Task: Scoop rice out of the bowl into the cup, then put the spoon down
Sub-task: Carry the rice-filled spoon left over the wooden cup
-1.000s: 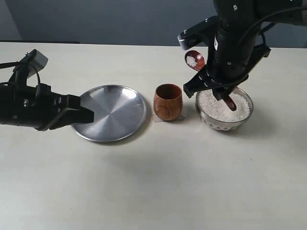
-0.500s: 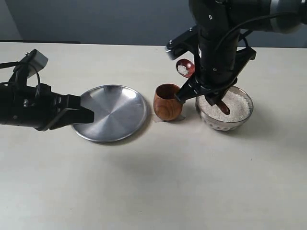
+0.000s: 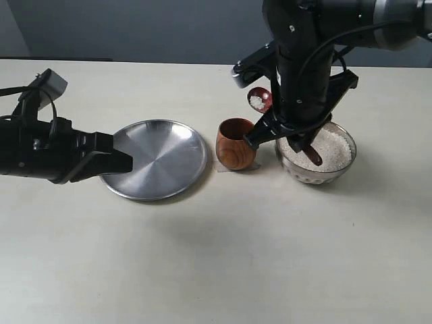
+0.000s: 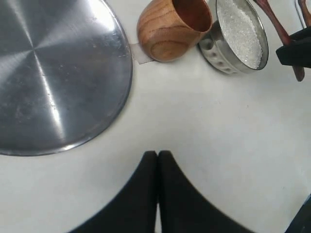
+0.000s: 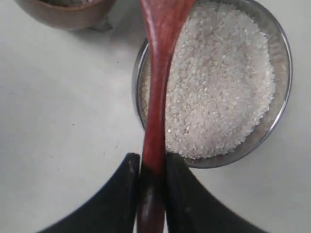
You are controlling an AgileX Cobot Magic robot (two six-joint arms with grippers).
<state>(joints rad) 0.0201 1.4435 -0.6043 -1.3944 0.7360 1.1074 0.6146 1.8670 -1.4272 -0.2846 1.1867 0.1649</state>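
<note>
Right wrist view shows right fingers (image 5: 121, 194) pinching the spoon (image 5: 158, 97) above the bowl (image 5: 136, 92); left fingers (image 4: 141, 194) pressed together.

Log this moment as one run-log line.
right pincer: shut on spoon | spoon: loaded with rice, raised beside cup | left pincer: shut, at plate edge | bowl: holds rice

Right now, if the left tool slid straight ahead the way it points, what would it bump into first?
Probably the cup. In its wrist view the shut left tool has bare table ahead, then the cup, with the plate off to one side. Its height is unclear.
</note>
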